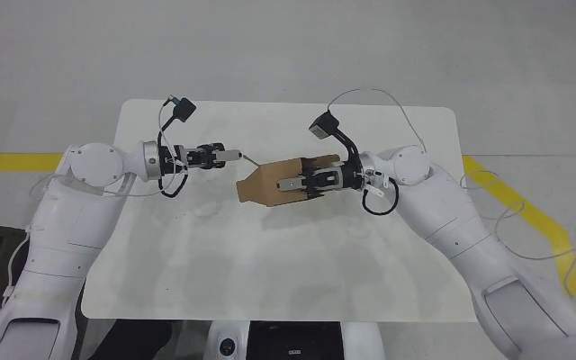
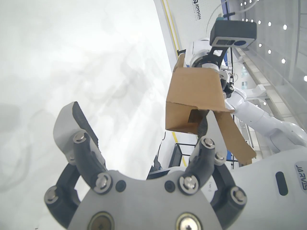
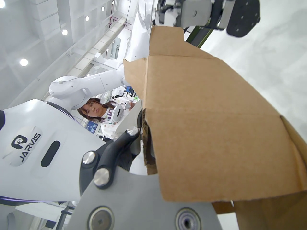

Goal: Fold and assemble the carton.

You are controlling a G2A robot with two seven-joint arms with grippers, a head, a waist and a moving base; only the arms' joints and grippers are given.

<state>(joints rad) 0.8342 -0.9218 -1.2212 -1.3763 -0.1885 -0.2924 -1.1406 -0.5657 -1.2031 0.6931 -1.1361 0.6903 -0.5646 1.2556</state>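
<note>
One loose flap [image 2: 236, 137] near the apart left fingers [image 2: 80, 123]; right fingers [image 1: 288, 184] clamp carton [image 2: 191, 89]. Hold firm, push flap inward.

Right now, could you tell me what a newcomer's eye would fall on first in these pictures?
First comes the brown cardboard carton, partly formed with its flaps loose. The right gripper, shut on one wall, holds it over the middle of the white table. Next comes the left gripper, open and pointing at the carton from close by.
</note>
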